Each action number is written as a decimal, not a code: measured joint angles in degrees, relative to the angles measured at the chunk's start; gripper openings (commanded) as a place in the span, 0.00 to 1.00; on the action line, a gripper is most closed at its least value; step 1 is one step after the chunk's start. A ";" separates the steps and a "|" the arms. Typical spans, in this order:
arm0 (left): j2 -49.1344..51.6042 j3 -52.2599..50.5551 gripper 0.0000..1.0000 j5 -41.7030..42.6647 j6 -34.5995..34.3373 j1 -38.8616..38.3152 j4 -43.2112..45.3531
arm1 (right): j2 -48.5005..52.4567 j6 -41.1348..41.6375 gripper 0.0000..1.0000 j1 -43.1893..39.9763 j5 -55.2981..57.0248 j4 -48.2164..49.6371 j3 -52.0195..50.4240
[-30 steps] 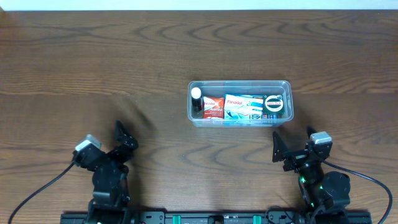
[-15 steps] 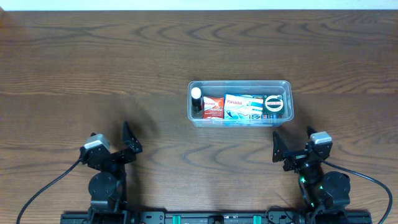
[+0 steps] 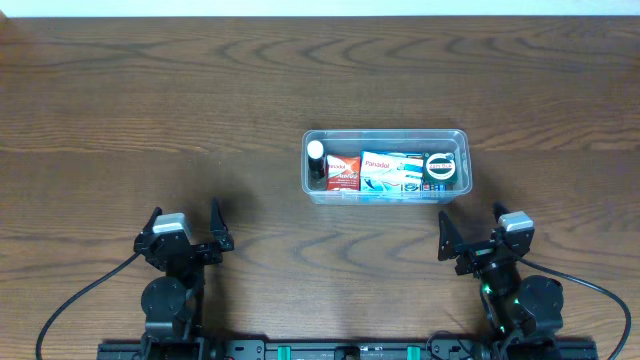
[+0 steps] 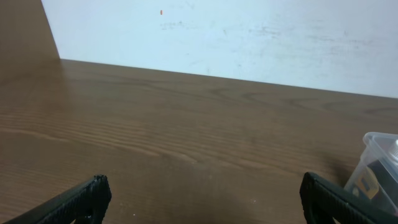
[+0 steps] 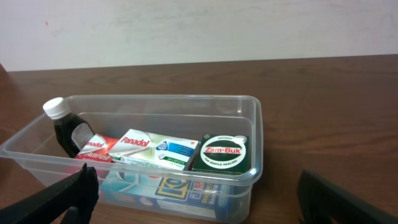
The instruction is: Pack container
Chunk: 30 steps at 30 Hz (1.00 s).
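Overhead and wrist views. The container point(image 3: 385, 197) sits on the tabletop point(image 3: 150, 100), right of centre and directly ahead of the right hand point(image 3: 470, 215), a short way off. Well apart from both, the left hand point(image 3: 185, 210) rests at the near left. We see both hands with jaws spread wide and nothing between them.

In the container, from left to right, we note a leaning dark bottle point(image 5: 62, 127) with a white cap, a red box point(image 5: 93, 149), a Panadol box point(image 5: 155, 149) and a green Zam-Buk tin point(image 5: 222, 154). The boxes lie on a blue pack point(image 5: 168, 186) beneath. We see no loose item on the tabletop, so we judge the packing complete or nearly so.

Hazards, as we judge them:
- The container looks light. A forward move of the right hand with jaws this wide could strike the near wall and slide or tip it.
- The bottle leans at the left end. A knock to the container could topple it against the red box.
- The boxes rest loosely on the pack. A jolt could shift them up toward the rim.
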 measured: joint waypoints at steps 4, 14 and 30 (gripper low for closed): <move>0.00 0.00 0.98 0.02 0.63 0.00 0.00 | 0.00 0.00 0.99 0.00 0.00 0.00 0.00; 0.00 0.00 0.98 0.02 0.83 0.00 0.00 | 0.00 0.00 0.99 0.00 0.00 0.00 0.00; 0.00 0.00 0.98 0.02 0.83 0.00 0.00 | 0.00 0.00 0.99 0.00 0.00 0.00 0.00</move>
